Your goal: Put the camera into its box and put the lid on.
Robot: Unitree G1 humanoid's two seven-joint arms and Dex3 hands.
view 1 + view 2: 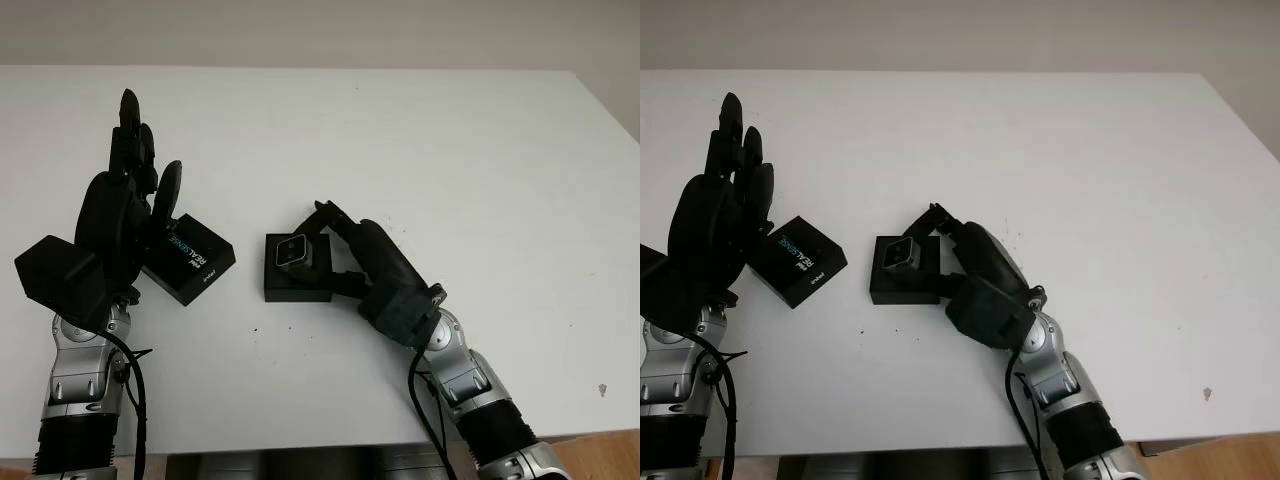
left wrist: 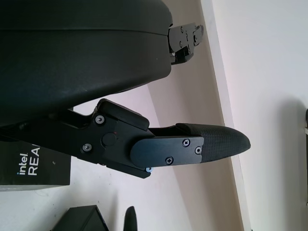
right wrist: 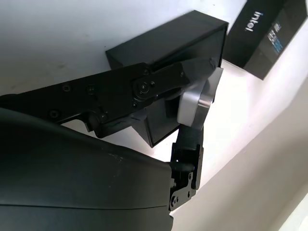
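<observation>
1. Our right hand [image 1: 345,250] grips the silver camera [image 1: 293,252], holding it in the open black box [image 1: 297,280] at mid-desk [image 1: 450,150].
2. Our left hand [image 1: 125,205] hangs open, holding nothing, just beside the lid [image 1: 188,258], which lies left of the box.

Both hands: left hand [image 1: 110,225], right hand [image 1: 375,270], matte black shells, silver screws. Forearms silver-grey metal, ribbed black sleeves lower down, black cables alongside, possibly clipped.
</observation>
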